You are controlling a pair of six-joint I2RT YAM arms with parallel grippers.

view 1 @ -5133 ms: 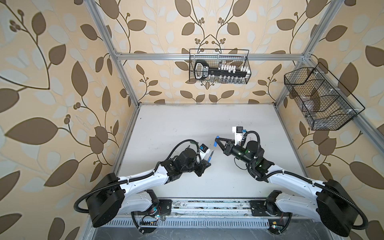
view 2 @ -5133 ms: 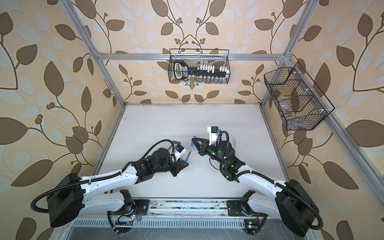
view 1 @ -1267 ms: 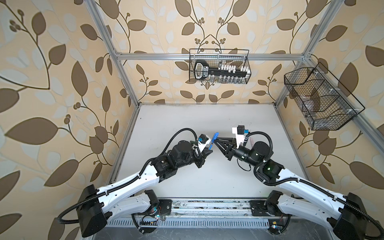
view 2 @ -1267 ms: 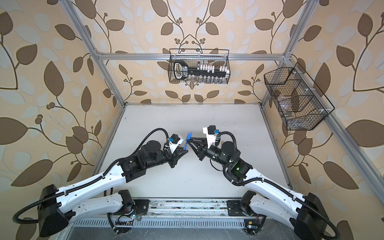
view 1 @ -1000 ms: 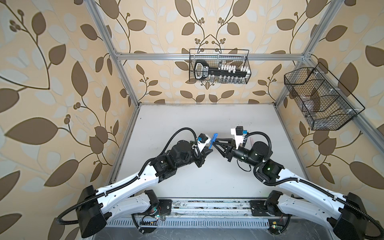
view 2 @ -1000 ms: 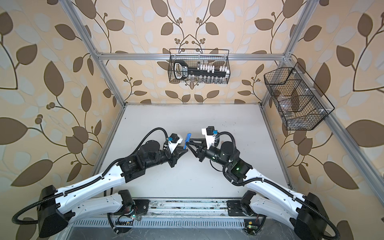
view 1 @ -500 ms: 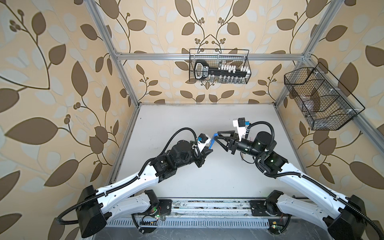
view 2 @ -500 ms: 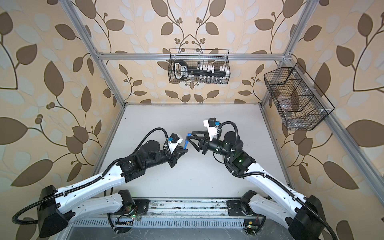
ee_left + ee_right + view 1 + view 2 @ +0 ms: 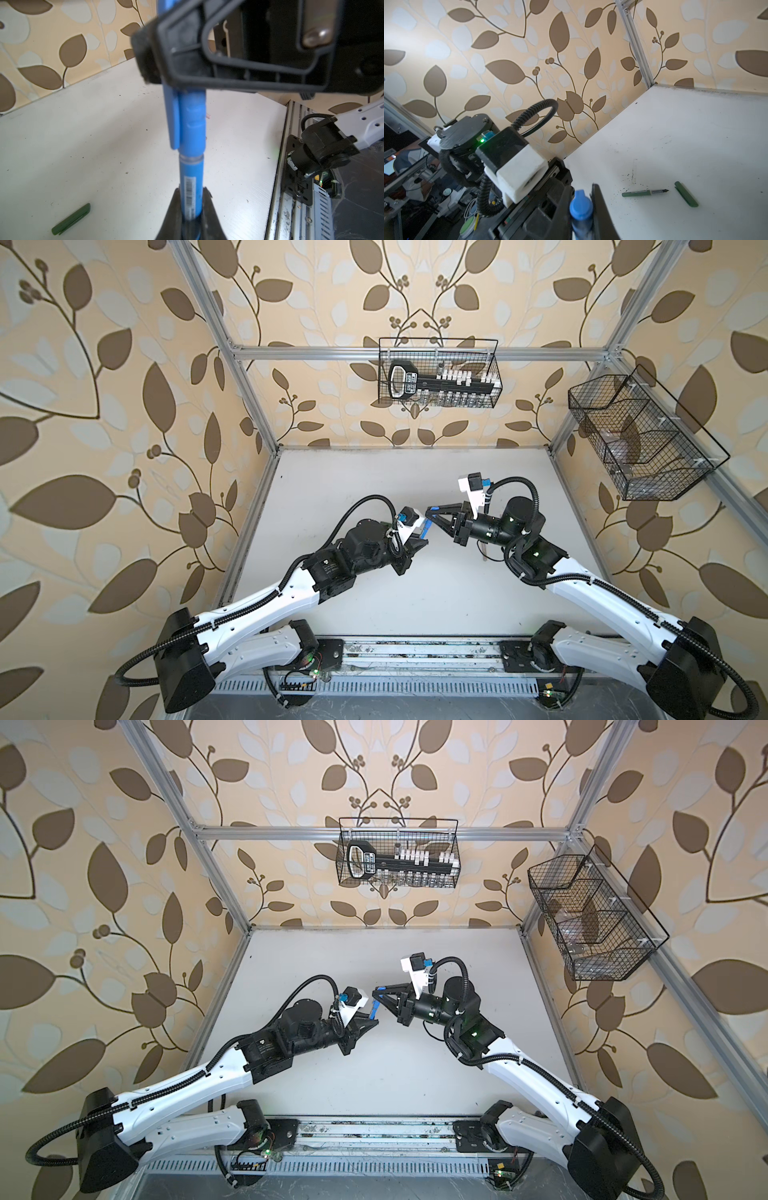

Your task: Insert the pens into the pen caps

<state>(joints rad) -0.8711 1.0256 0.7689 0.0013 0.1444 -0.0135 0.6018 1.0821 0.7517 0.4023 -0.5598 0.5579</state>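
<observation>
Left wrist: left gripper (image 9: 191, 192) is clamping one blue pen (image 9: 191, 176) above the table (image 9: 83, 124), right gripper (image 9: 581, 194) clamping one blue cap (image 9: 192, 120) on it; one green pen (image 9: 643, 193), one green cap (image 9: 686, 194) lying on table.

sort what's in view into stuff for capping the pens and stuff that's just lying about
For the job:
- blue pen, with the blue cap on its end
- green pen and green cap, lying apart on the table

Just about:
- back wire basket holding a black-handled tool
- side wire basket
</observation>
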